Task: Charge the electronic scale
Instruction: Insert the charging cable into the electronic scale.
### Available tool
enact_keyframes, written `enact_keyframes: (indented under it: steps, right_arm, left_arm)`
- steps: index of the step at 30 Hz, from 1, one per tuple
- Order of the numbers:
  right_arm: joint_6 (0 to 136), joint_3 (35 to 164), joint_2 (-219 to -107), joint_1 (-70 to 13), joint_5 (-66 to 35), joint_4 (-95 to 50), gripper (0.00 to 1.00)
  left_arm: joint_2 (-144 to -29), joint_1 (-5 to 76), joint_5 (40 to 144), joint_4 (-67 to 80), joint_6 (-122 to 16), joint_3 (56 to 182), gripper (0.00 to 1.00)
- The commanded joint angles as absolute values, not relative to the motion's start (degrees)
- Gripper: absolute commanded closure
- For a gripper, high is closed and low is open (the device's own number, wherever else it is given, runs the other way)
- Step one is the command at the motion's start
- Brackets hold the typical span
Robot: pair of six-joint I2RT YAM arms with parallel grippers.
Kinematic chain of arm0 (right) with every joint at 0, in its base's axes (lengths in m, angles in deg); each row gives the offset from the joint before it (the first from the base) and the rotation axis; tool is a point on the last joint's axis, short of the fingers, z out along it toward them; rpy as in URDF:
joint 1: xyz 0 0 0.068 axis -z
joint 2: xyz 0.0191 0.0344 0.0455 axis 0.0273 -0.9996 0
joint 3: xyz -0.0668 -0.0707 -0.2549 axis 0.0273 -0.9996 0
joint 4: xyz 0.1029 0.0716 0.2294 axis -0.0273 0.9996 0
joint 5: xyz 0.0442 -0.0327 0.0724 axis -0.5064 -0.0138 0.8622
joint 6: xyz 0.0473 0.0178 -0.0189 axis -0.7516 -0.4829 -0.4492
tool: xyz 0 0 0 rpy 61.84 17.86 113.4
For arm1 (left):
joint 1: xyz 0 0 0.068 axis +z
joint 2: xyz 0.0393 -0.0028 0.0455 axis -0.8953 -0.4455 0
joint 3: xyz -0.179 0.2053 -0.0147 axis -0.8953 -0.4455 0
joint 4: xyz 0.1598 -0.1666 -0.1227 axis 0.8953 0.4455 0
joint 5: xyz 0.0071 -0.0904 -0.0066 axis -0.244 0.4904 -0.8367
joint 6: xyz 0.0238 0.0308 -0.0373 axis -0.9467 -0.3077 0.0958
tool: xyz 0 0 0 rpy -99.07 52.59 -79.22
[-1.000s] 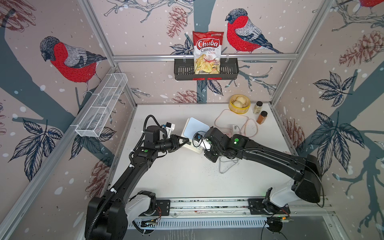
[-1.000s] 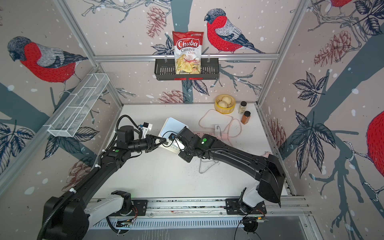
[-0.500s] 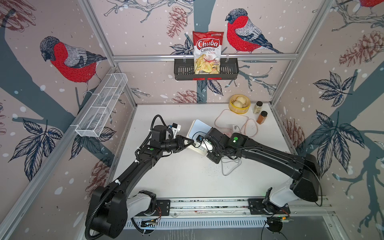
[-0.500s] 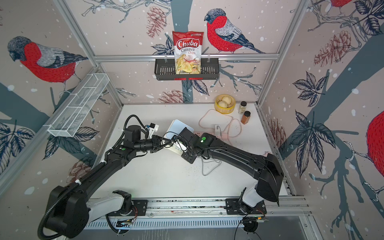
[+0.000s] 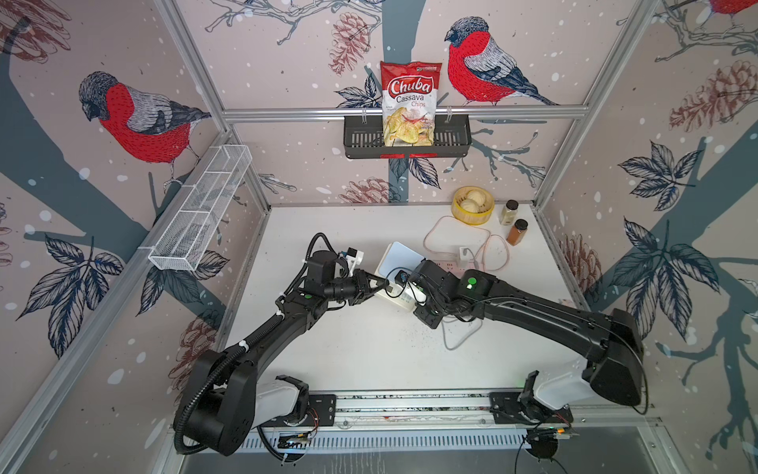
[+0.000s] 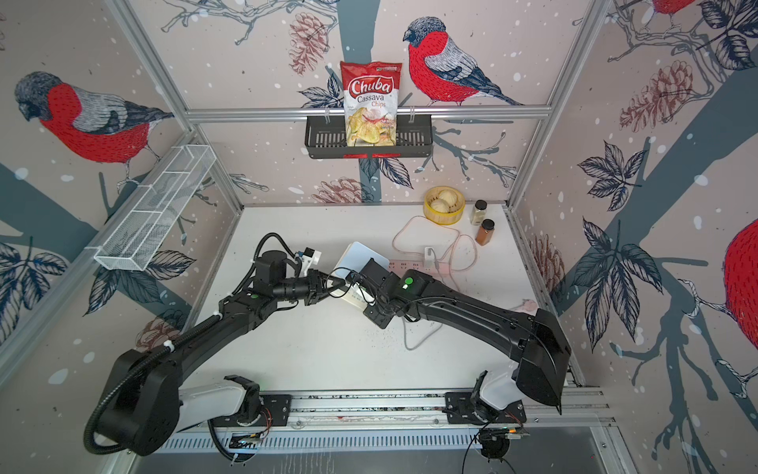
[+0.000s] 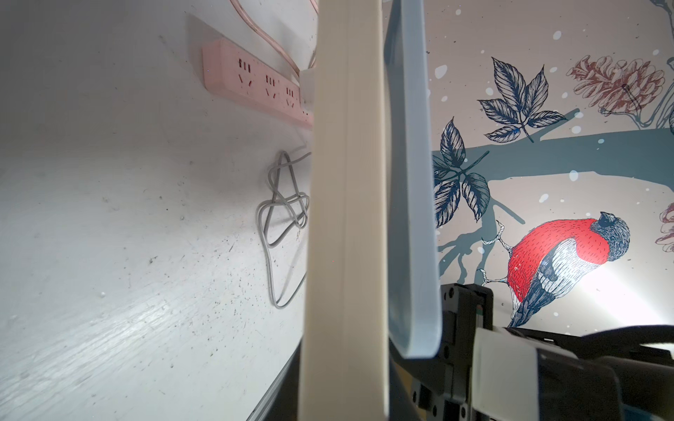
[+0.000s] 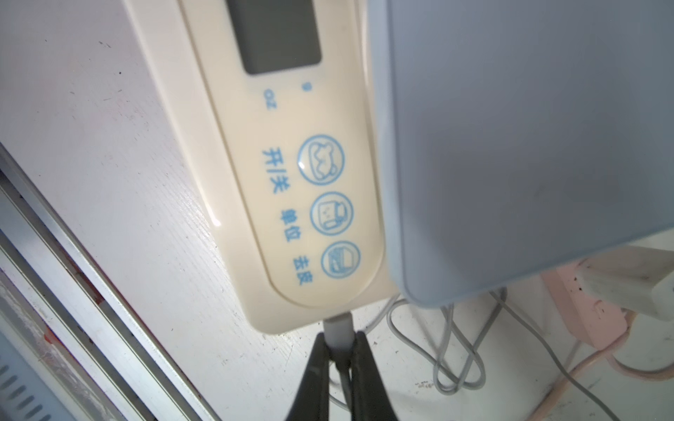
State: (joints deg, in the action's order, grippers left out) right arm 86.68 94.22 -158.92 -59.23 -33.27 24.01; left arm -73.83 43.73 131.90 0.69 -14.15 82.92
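The left gripper (image 5: 371, 284) is clamped on the left rim of the electronic scale (image 5: 400, 258). It holds the scale tilted and clear of the table (image 5: 369, 361), over the middle and a little toward the far edge. The left wrist view shows the scale edge-on, cream body beside pale blue platform.

At the scale's right end, the right gripper (image 8: 341, 350) is pinched tight on the plug (image 8: 337, 328). The plug's tip meets the scale's short edge below the buttons, but whether it is fully seated cannot be told. From there the grey cable (image 5: 455, 336) trails in loose loops on the table. Further right, the white charger cube (image 5: 463, 254) sits in the pink power strip (image 7: 251, 85).

The task looks close to its end. The scale is held steady and the plug is at the port, so what remains is to press it home, let go and lay the scale down.

Compared with a second ago, the left arm and the scale have shifted right, toward the plug. The right gripper has moved along with them.
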Motion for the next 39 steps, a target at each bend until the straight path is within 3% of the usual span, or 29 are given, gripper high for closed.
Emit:
enact_keyframes:
  steps: [1, 7, 8, 10, 18, 19, 22, 26, 29, 39]
  right_arm:
    - [83.9, 92.1, -156.6, -59.3, -28.6, -24.1, 1.00]
    - [82.2, 91.0, -156.2, -58.3, -29.5, -23.5, 0.84]
    - [82.2, 91.1, -156.0, -58.2, -29.8, -23.0, 0.84]
    - [82.0, 90.5, -155.2, -57.5, -30.3, -22.4, 1.00]
    - [79.4, 87.1, -152.3, -54.3, -25.5, -27.2, 1.00]
    - [79.9, 88.0, -152.8, -54.3, -24.8, -26.4, 0.96]
    - [81.8, 89.9, -153.6, -54.1, -23.5, -23.4, 0.68]
    - [83.2, 89.9, -152.2, -53.3, -22.9, -20.5, 0.50]
    - [82.9, 89.8, -150.1, -51.3, -21.4, -17.9, 0.44]
    - [80.9, 85.9, -144.8, -44.8, -21.6, -13.3, 0.36]
  left_arm:
    - [-74.4, 43.0, 135.8, -0.7, -12.6, 81.9, 1.00]
    - [-76.1, 44.9, 136.2, 1.9, -15.7, 84.4, 1.00]
    - [-76.3, 45.6, 136.5, 3.5, -16.8, 85.2, 1.00]
    - [-76.4, 48.2, 137.8, 6.3, -19.1, 86.7, 1.00]
    - [-77.2, 50.7, 139.5, 9.9, -22.3, 89.1, 1.00]
    - [-77.3, 50.7, 139.5, 10.3, -22.8, 89.2, 1.00]
    - [-78.2, 51.3, 139.4, 13.1, -25.3, 90.4, 1.00]
    - [-79.2, 53.7, 139.9, 16.1, -28.4, 92.7, 1.00]
    - [-80.1, 55.5, 140.6, 19.9, -31.6, 95.1, 1.00]
    - [-82.4, 57.8, 141.2, 20.8, -34.2, 97.6, 1.00]
